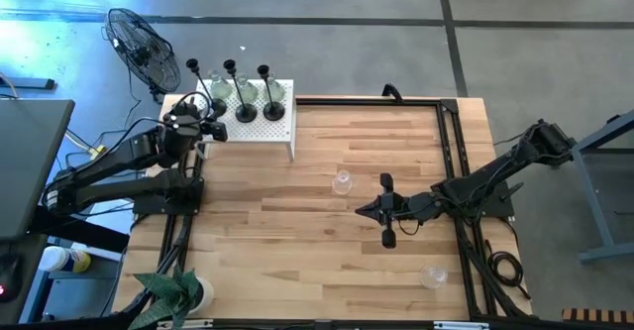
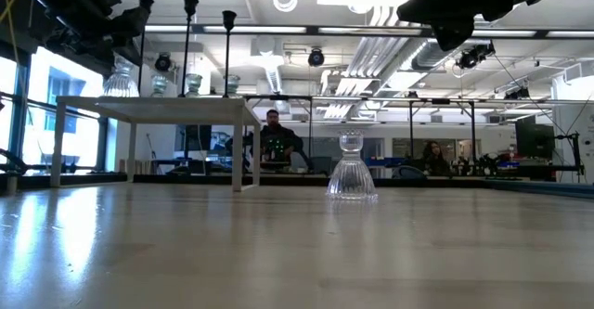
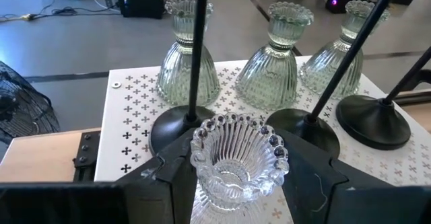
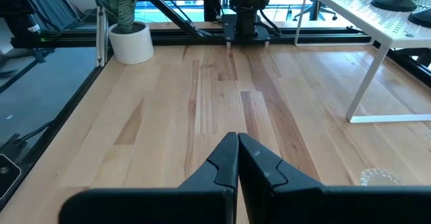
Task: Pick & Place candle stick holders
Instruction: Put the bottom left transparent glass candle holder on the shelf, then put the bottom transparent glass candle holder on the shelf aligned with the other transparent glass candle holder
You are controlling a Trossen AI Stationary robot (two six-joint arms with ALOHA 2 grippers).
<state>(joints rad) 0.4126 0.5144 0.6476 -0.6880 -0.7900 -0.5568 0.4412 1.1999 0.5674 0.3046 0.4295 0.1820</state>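
High view: the left claw [image 1: 210,130] hangs over the near edge of the white perforated stand [image 1: 272,132] at the tabletop's [image 1: 297,261] far left corner, where three black holders [image 1: 246,110] stand in a row. The right claw [image 1: 384,211] hovers mid-tabletop, near a clear glass holder [image 1: 343,182]; another glass holder [image 1: 433,275] sits by the near right edge.

Low view: one glass holder [image 2: 352,168] stands upright on the wood, apart from the stand [image 2: 167,105].

Left wrist view: the left claw [image 3: 236,177] has a ribbed clear glass holder [image 3: 236,158] between its open fingers [image 3: 168,180], above the stand [image 3: 128,123], just before the black bases; three more glass holders [image 3: 273,62] stand behind them.

Right wrist view: the right claw [image 4: 238,158] is closed and empty above bare wood.
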